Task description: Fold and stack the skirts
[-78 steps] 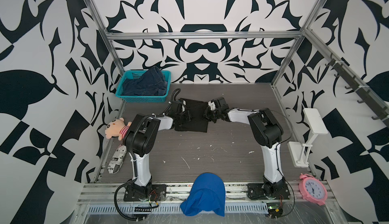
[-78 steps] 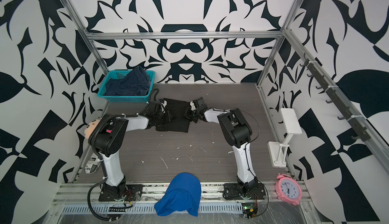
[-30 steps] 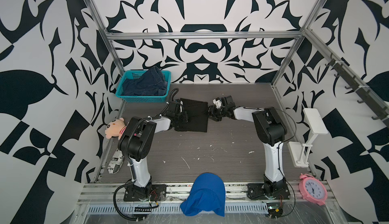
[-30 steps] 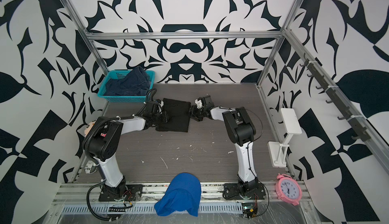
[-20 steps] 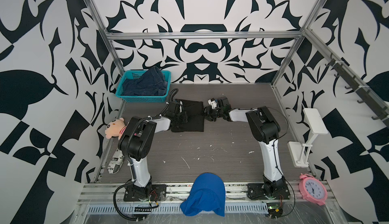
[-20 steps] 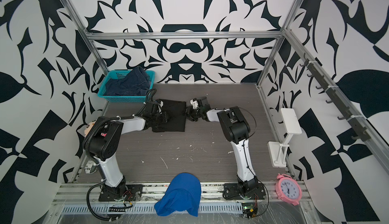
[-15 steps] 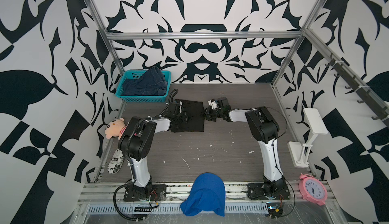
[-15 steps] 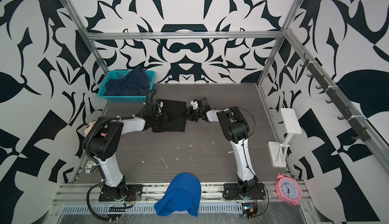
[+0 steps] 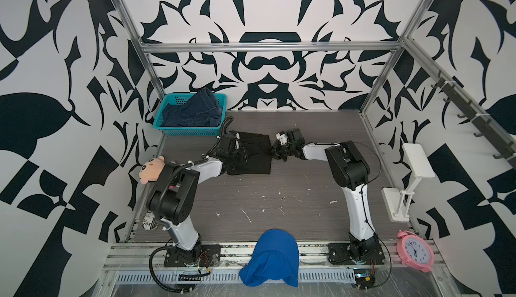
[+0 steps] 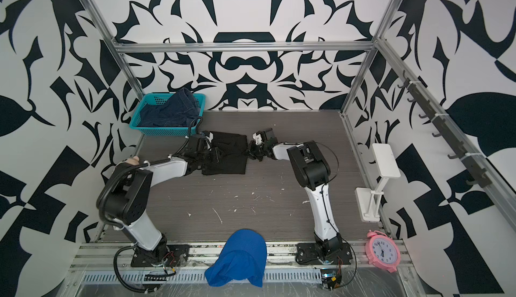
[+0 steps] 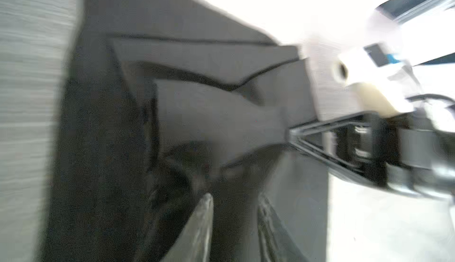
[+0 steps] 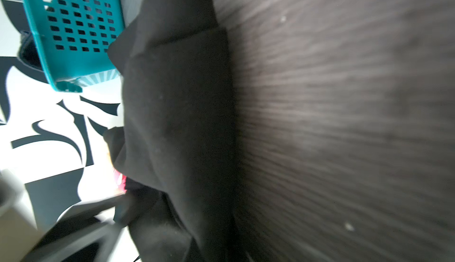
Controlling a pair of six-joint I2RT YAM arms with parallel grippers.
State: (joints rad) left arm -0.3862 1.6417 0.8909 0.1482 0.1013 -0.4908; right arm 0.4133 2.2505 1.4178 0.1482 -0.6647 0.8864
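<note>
A folded black skirt (image 9: pixel 252 156) (image 10: pixel 229 156) lies flat at the back middle of the table. My left gripper (image 9: pixel 242 153) (image 10: pixel 216 153) rests over its left part. In the left wrist view its fingers (image 11: pixel 204 223) stand apart above the black cloth, so it is open (image 11: pixel 235 223). My right gripper (image 9: pixel 275 153) (image 10: pixel 251 151) is shut on the skirt's right edge. In the right wrist view the black skirt (image 12: pixel 182 115) runs into the jaws and hides them. A dark blue denim skirt (image 9: pixel 192 111) (image 10: pixel 170 110) is bunched in the teal basket (image 9: pixel 190 131).
The teal basket (image 12: pixel 73 26) stands at the back left corner, just behind the left wrist. A bright blue mesh cloth (image 9: pixel 270 256) hangs over the front rail. A plush toy (image 9: pixel 150 168) sits at the left edge. At the right are a white stand (image 9: pixel 413 170) and a pink clock (image 9: pixel 416 251).
My right gripper stayed at the skirt's right edge and closed there. My left gripper's jaws parted. The black skirt shifted slightly left.
</note>
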